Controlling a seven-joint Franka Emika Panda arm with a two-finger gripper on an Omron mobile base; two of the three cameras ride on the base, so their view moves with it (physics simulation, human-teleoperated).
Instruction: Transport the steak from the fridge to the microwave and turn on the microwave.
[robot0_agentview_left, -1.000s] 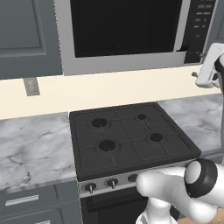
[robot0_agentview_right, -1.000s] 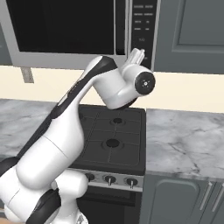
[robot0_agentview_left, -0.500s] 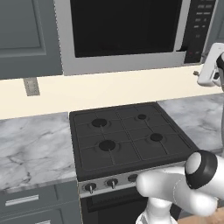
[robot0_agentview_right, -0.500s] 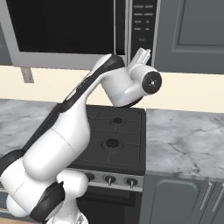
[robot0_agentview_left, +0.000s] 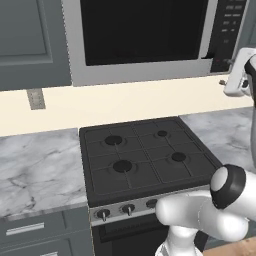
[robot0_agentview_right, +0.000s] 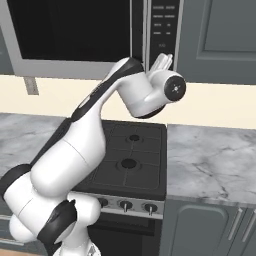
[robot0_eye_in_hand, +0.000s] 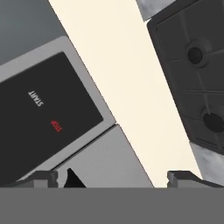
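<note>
Black button panel (robot0_eye_in_hand: 48, 116) before open hand (robot0_eye_in_hand: 114, 178)

A black stove (robot0_agentview_left: 145, 160) sits in the middle of the kitchen. It has four round burners on top and a row of small knobs (robot0_agentview_left: 128, 209) along its near front edge. On the left and right of it lies a grey and white marble desk (robot0_agentview_left: 37, 170). Behind the stove the wall (robot0_agentview_left: 120, 102) is a plain cream colour, with a small grey socket plate (robot0_agentview_left: 36, 98) on its left part. Dark grey cupboards (robot0_agentview_left: 30, 42) hang high on the wall, left and right. Below the desk are more dark grey cupboards (robot0_agentview_right: 200, 230) with thin silver handles (robot0_agentview_left: 25, 229).
</note>
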